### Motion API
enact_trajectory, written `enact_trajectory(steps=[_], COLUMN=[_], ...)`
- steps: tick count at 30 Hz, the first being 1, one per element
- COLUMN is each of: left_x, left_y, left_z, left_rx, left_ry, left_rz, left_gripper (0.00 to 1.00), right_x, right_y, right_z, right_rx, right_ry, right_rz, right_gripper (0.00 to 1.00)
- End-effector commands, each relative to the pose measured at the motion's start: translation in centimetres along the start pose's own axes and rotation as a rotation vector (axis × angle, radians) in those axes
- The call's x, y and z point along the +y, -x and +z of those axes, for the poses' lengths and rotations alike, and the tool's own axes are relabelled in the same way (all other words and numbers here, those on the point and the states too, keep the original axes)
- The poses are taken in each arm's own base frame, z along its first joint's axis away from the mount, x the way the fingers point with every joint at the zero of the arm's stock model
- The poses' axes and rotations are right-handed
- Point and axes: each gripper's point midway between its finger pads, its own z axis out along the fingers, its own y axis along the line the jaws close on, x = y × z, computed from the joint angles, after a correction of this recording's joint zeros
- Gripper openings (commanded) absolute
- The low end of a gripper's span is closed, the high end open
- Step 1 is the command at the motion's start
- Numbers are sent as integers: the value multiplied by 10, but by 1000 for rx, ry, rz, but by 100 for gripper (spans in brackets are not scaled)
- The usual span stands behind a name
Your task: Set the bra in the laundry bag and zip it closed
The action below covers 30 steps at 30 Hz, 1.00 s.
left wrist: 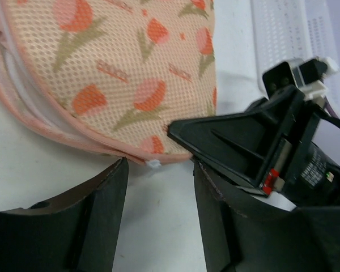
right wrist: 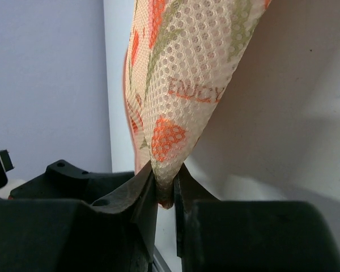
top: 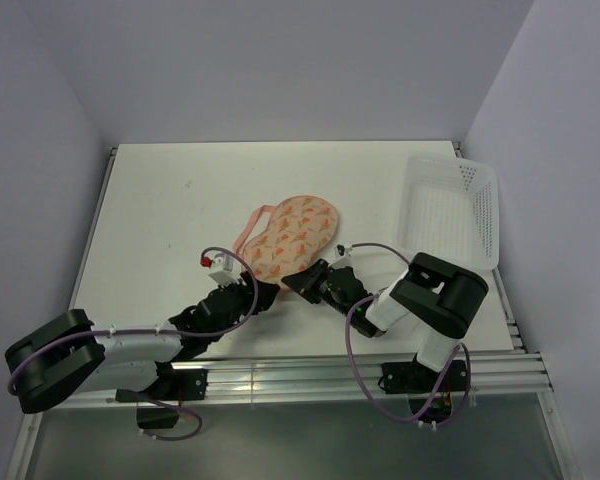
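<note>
The laundry bag (top: 295, 235) lies in the middle of the table, a rounded peach pouch with an orange-red flower pattern and pink trim. The bra is not in view. My right gripper (top: 298, 282) is shut on the bag's near edge, and the mesh is pinched between its fingers in the right wrist view (right wrist: 165, 182). My left gripper (top: 264, 291) is open and empty just in front of the bag (left wrist: 119, 73). A small white zipper tab (left wrist: 153, 164) sits between its fingertips (left wrist: 158, 170). A pale strip shows along the bag's left seam.
A white perforated plastic basket (top: 450, 205) stands at the back right of the table. The bag's pink loop (top: 248, 226) lies at its left side. My right gripper's black body (left wrist: 243, 141) is close beside my left fingers.
</note>
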Motion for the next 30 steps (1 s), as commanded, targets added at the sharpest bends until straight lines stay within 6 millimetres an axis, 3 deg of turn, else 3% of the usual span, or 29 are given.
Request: enact_trajectory(steps=[1,6,13,19,22,23,26,30], left_x=[-14,-20,-26,-23,-23,-22,-20,-18], left_y=[-13,-30,-23,-13,-11,-12,-12,-8], left_z=[-8,-2,9,6,8,8,10,8], left_rx=[50,100,62,28,18,21,19,2], left_ry=[-63,-76,-60,-41,-37,-30,-15,-3], left_rz=[-18,-13,5,18,20,25,34,32], left_gripper=[55,50,34,40,33,24,15,12], right_x=[12,10,9,9,9,9,10,7], right_y=[12,12,13,10,10,9,10,9], right_z=[3,2,-1,-1,-1,-1,-2,-3], right_rx=[-46,-48,-48,-36,-34,-33,-35,-31], right_ry=[42,43,43,51,55,54,58,53], right_rz=[-13,-12,-18,-15,-10,-10,-12,-10], right_gripper=[18,14,11,10,10,10,9,9])
